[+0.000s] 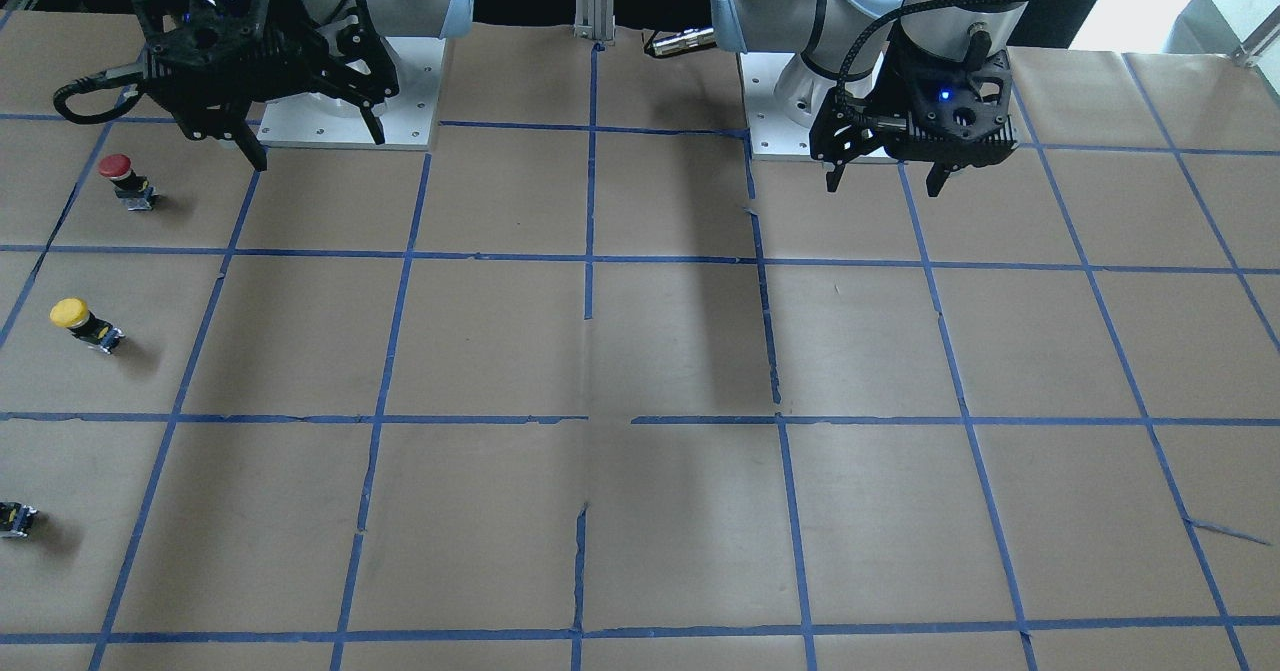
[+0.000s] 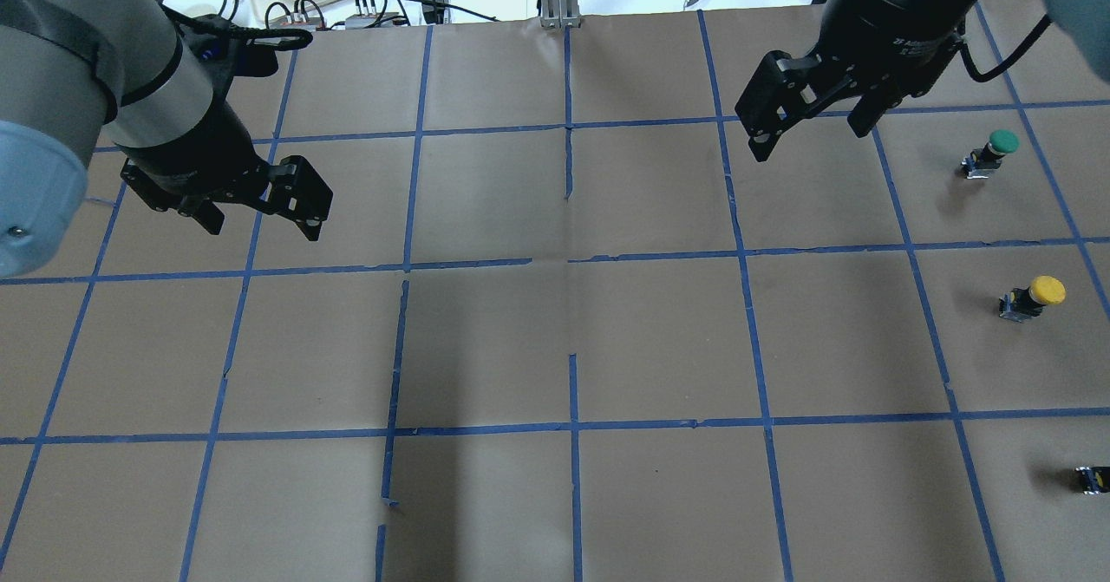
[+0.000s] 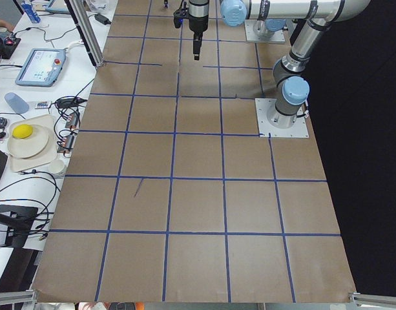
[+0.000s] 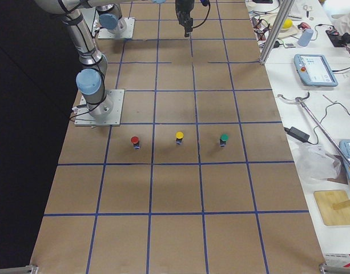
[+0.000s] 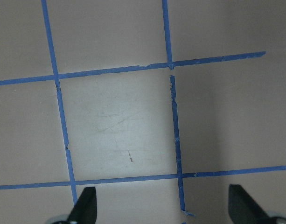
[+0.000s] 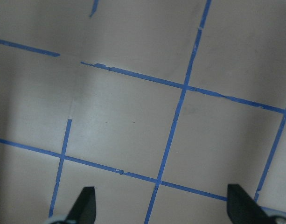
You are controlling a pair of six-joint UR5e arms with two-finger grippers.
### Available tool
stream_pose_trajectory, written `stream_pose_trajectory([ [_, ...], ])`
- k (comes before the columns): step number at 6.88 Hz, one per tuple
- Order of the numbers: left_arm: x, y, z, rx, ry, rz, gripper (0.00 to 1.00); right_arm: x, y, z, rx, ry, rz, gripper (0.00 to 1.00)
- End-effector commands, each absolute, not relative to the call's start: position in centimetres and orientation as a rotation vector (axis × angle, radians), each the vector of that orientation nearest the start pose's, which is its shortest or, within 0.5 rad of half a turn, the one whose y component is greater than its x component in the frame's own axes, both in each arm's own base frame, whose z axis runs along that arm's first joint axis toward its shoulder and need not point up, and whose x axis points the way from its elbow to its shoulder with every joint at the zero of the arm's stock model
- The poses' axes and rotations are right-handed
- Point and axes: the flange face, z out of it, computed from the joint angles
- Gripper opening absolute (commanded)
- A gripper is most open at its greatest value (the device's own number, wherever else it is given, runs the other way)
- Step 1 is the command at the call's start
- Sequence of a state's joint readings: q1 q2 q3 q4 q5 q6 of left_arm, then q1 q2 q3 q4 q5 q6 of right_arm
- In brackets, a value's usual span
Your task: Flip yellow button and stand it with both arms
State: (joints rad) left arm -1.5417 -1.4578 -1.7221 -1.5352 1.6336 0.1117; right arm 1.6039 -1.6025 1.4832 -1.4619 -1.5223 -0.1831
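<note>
The yellow button (image 1: 85, 323) stands on the brown paper with its yellow cap up, near the table's end on my right; it also shows in the overhead view (image 2: 1032, 297) and the exterior right view (image 4: 179, 137). My right gripper (image 2: 811, 141) is open and empty, hanging above the table well away from the button; it also shows in the front view (image 1: 315, 146). My left gripper (image 2: 262, 231) is open and empty over the other half of the table, also in the front view (image 1: 883, 188). Both wrist views show open fingertips (image 5: 84, 207) (image 6: 84, 207) over bare paper.
A red-capped button (image 1: 125, 179) stands nearer the robot's base than the yellow one, and a green-capped button (image 2: 993, 150) stands farther out. Blue tape (image 2: 572, 261) marks a grid on the paper. The arms' base plates (image 1: 345, 131) are at the robot's edge.
</note>
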Motion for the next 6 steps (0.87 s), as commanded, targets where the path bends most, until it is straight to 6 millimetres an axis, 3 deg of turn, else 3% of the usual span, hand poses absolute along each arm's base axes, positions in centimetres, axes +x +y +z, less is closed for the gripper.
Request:
stream_pose_trajectory([
  [1,-11.40,-44.78,46.88,0.116,3.077,0.014,1.00,15.16,-47.86,53.69,-0.212,3.136,-0.072,1.00],
  [6,-11.46,-44.46,47.19,0.113,3.081,0.004,1.00,15.22,-48.08,53.19,-0.154,3.134,-0.077,1.00],
])
